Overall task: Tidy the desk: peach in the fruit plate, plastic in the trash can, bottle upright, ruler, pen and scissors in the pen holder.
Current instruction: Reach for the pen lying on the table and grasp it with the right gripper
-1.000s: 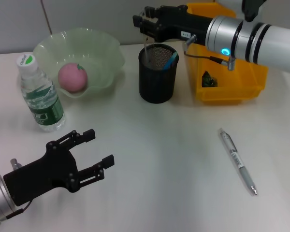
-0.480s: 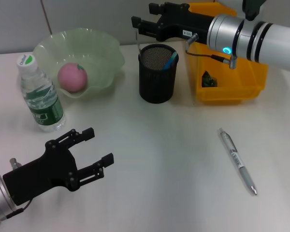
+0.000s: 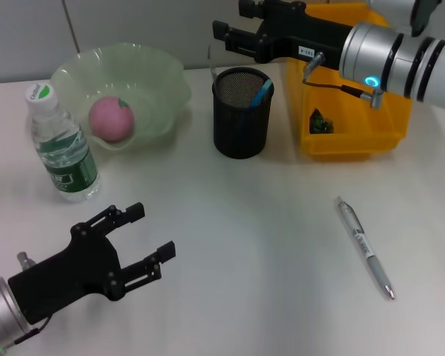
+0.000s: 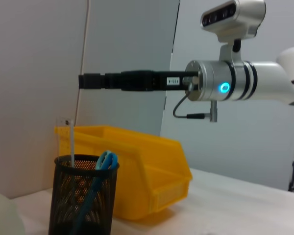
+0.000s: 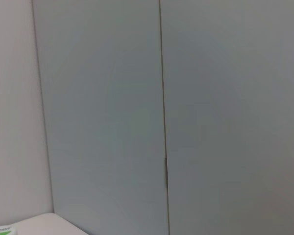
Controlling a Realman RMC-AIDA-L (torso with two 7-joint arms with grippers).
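Pen (image 3: pixel 365 248) lies on the near right of the desk (image 3: pixel 267 222), well apart from the black holder (image 3: pixel 242 113), above whose far rim the right gripper (image 3: pixel 228 35) hangs with jaws apart and empty, while the left gripper (image 3: pixel 150 236) hovers open near left.

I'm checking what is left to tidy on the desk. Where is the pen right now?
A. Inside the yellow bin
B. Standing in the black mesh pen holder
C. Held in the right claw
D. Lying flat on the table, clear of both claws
D: the pen lies flat on the bare table, well away from the pen holder, the left claw and the right claw.
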